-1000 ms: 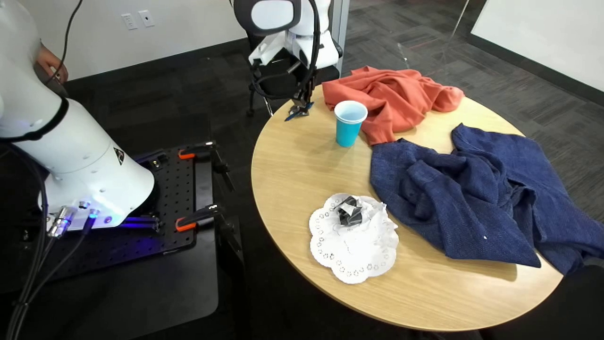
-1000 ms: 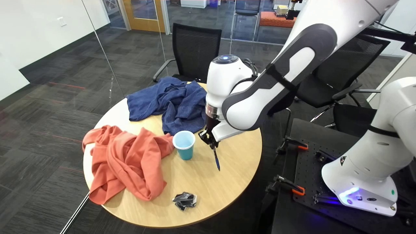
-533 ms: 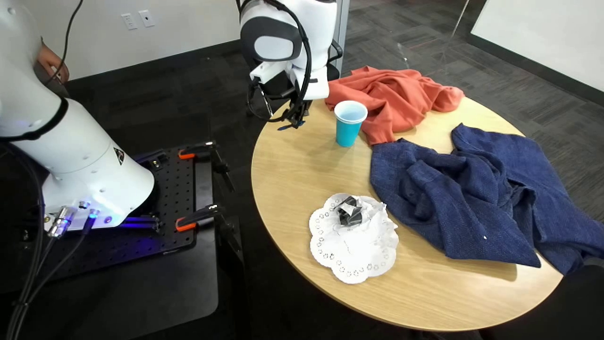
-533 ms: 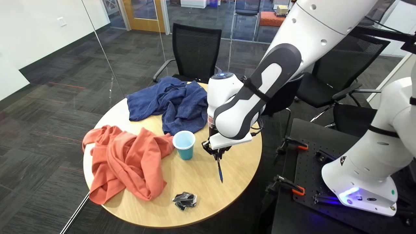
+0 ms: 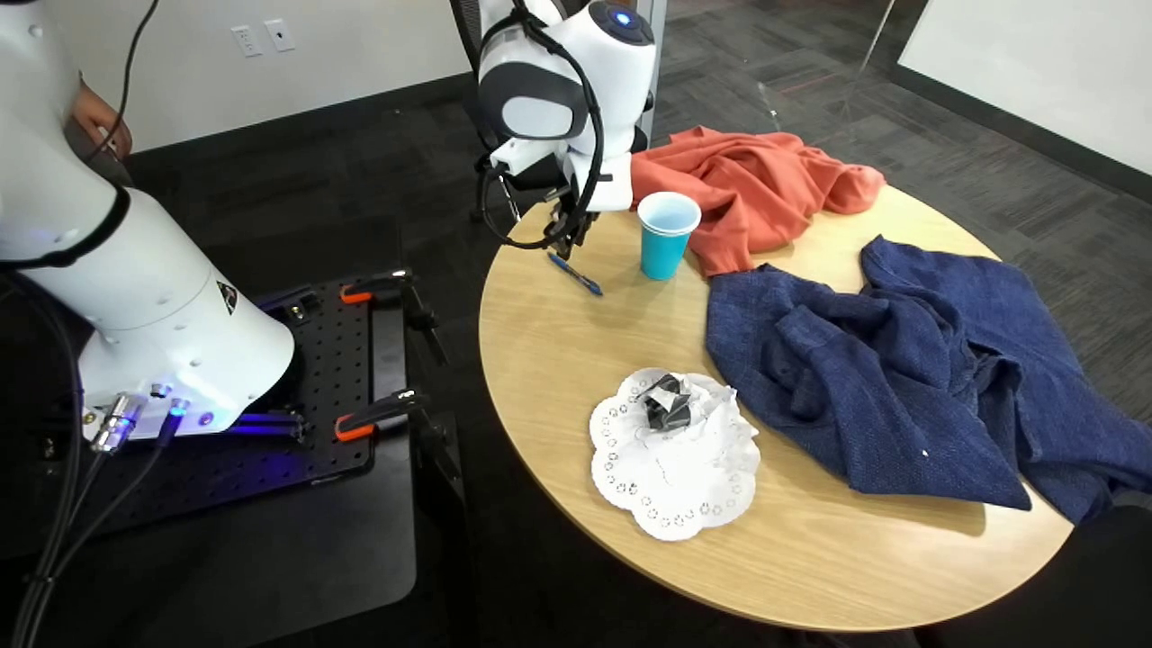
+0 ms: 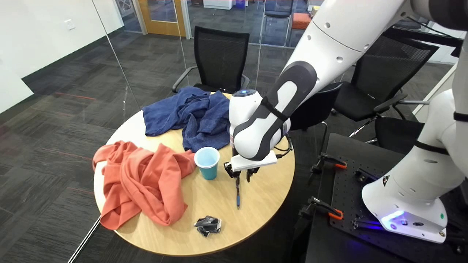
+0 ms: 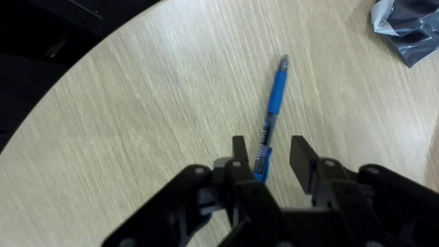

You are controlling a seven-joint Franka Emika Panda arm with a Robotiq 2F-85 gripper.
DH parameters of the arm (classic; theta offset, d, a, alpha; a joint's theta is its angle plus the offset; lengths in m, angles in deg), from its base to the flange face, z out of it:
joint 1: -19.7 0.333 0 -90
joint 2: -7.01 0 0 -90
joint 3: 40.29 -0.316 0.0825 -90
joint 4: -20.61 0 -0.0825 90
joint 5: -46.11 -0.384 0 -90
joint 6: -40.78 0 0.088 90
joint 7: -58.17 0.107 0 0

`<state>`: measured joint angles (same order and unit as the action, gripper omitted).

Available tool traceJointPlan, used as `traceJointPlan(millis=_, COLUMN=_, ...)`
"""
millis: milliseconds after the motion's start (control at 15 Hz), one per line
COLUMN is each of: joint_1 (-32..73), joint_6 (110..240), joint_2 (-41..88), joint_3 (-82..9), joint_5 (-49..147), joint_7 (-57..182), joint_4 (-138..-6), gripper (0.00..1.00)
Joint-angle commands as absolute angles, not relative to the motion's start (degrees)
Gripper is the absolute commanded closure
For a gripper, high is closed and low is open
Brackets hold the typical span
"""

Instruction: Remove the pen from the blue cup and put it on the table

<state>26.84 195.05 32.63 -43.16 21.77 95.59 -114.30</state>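
Room: grey carpet under black mesh chairs, with a pale wall at the back.
Table: round, pale wood, near the black stand that carries the white arm.
Blue cup: upright on the table, just beside the orange cloth.
Pen: blue with a partly clear barrel, outside the cup and lying on the table near it; the blue grip end reaches out ahead of the gripper, the clip end, partly hidden in the wrist view, runs back below the fingers.
Gripper: low over the table, fingers spread apart with a gap on either side of the barrel; whether one touches the clip end cannot be told.
Navy cloth: bunched, meeting the orange one and hanging past the table's edge in an exterior view.
Doily: white, scalloped, well apart from the pen, bearing crumpled white paper and a dark wrapper.
Second wrapper: crumpled, on the table beyond the pen's blue grip.
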Motion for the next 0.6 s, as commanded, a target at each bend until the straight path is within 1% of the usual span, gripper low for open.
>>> traceJointPlan(millis=0, joint_1=26.4, joint_6=194.9, joint_2=32.8, joint_3=-43.3, joint_5=20.8, joint_7=96.0, joint_4=-113.3, gripper=0.29)
traceJointPlan(millis=67, joint_1=26.4, joint_6=195.0, joint_2=32.7, joint_3=-43.1, joint_5=20.9, joint_7=96.1, joint_4=-113.4, gripper=0.2)
traceJointPlan(millis=267, joint_1=26.5, joint_6=195.5, joint_2=32.3, joint_3=-43.0, joint_5=20.8, joint_7=96.3, joint_4=-113.8, gripper=0.01)
traceJointPlan(millis=533, joint_1=26.8, joint_6=195.2, joint_2=32.8, joint_3=-42.8, joint_5=21.8, joint_7=95.8, joint_4=-113.7, gripper=0.0)
